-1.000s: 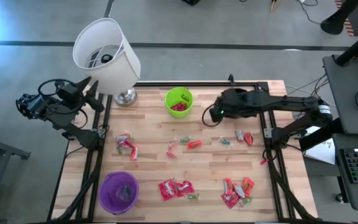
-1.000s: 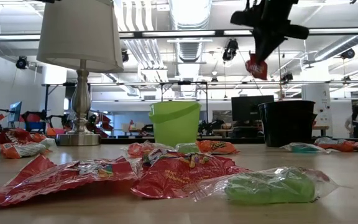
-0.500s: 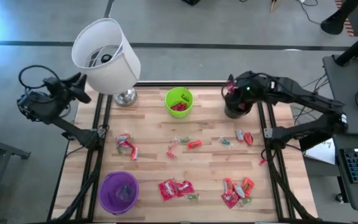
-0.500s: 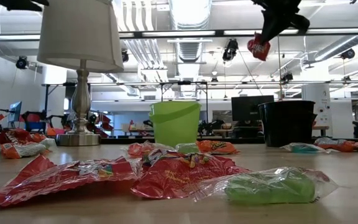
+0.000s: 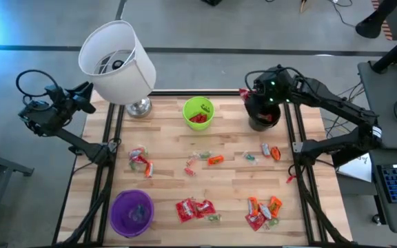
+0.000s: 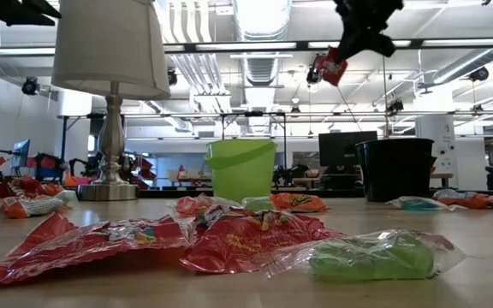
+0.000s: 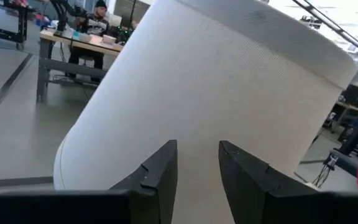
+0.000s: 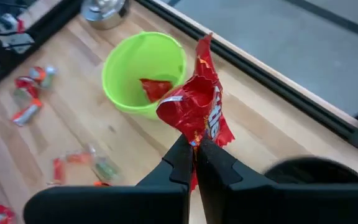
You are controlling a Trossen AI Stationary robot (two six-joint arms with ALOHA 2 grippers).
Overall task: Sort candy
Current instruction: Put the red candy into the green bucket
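My right gripper (image 8: 195, 153) is shut on a red candy packet (image 8: 197, 106), high above the table's far side between the green cup (image 5: 198, 112) and the black cup (image 5: 264, 118); the low view shows the packet (image 6: 328, 65) near the top. The green cup (image 8: 145, 71) holds red candy. More candy lies loose on the table: red packets (image 5: 195, 208), a red and orange heap (image 5: 264, 212), and small pieces (image 5: 212, 158). My left gripper (image 7: 197, 168) is open, off the table's left far corner, facing the white lampshade (image 7: 229, 93). My right gripper pinches the red packet's lower edge (image 8: 194, 138) between its two fingers. The fingers slant downward toward the table's far side. The crumpled packet sticks out beyond the fingertips, lifted clear of the table and the cups.
A lamp with a white shade (image 5: 119, 60) stands at the far left corner on a metal base (image 5: 140, 107). A purple cup (image 5: 131, 212) sits at the near left. Black frame rails (image 5: 109, 165) run along the table's left and right sides.
My right gripper has risen and gone toward the table's far edge with the red packet, and has turned about. My left gripper has drawn back toward the left, away from the table.
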